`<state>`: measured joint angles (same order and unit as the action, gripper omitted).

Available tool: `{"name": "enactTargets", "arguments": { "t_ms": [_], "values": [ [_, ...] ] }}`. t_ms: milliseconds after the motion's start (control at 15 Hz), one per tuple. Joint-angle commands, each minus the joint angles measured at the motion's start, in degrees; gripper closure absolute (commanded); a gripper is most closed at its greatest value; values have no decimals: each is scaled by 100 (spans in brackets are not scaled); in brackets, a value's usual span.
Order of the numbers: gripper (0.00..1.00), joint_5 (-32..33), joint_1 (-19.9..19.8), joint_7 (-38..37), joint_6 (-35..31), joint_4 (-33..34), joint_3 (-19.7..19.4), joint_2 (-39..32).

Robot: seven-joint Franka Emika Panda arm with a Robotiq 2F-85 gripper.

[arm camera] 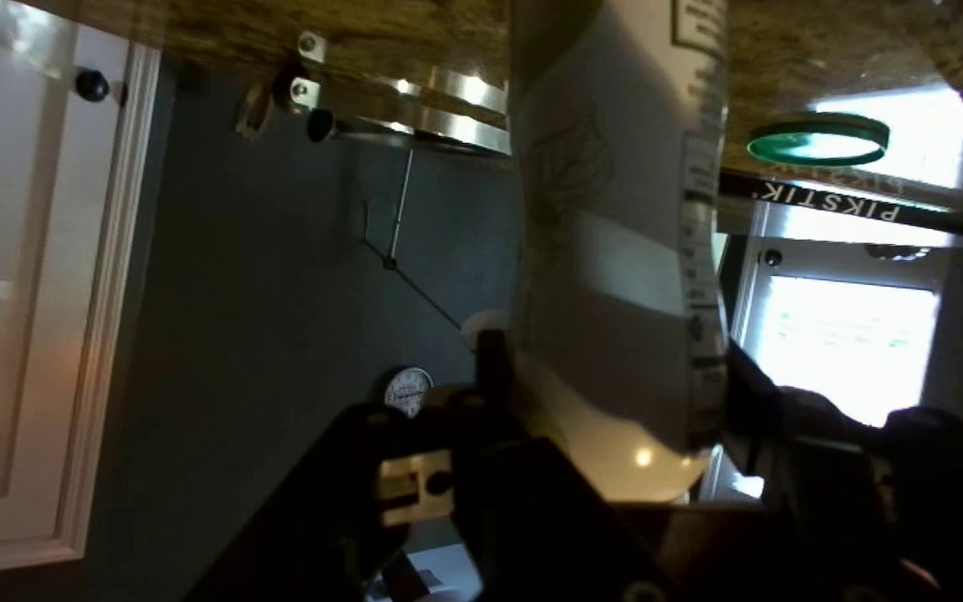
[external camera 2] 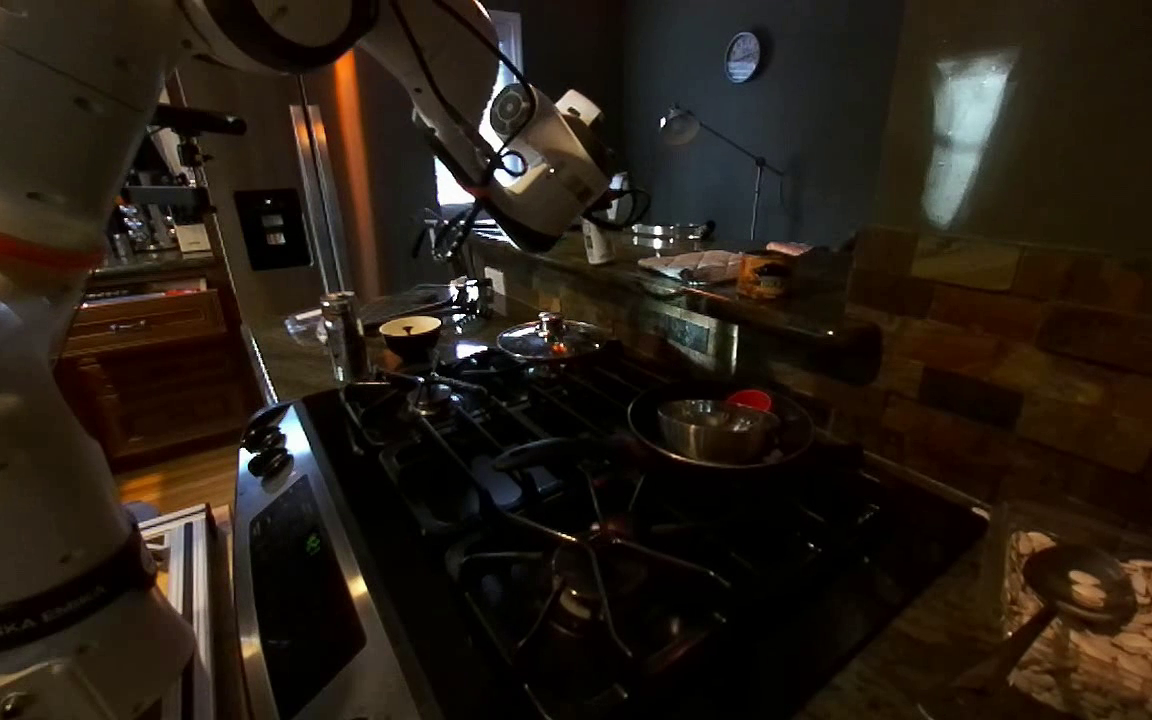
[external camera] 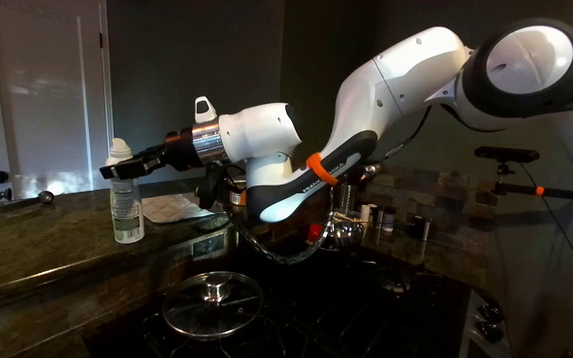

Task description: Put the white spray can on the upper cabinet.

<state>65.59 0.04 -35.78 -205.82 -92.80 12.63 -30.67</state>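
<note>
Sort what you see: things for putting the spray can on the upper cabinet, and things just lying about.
For the job:
white spray can
upper cabinet
end effector

Just lying about:
glass lid
metal bowl
quilted pad
orange-labelled jar

In both exterior views, "FRANKA EMIKA" is being shown: lower left on the arm's base (external camera 2: 46, 620), mid-frame on the forearm (external camera: 294, 196), partly hidden by an orange band (external camera: 322, 169). Upside down, "PIKSTIK" is being borne by a dark bar (arm camera: 866, 209), upper right, wrist view.
</note>
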Motion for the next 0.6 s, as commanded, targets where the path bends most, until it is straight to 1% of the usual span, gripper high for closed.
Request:
{"name": "enactTargets", "arguments": {
  "t_ms": [0,67,200,267,333,400,533],
  "values": [
    [67,74,-3,177,-273,783,96,-560],
    [67,-9,7,230,-275,914,84,-618],
    [67,-528,45,373,-222,1271,-19,-741],
    [67,-855,63,380,-128,1428,-58,-786],
    [67,-1016,40,281,-59,1512,-29,-818],
    [67,-1096,19,177,54,1570,10,-830],
    [67,-1024,-42,-50,303,1602,140,-855]
  ]
}}
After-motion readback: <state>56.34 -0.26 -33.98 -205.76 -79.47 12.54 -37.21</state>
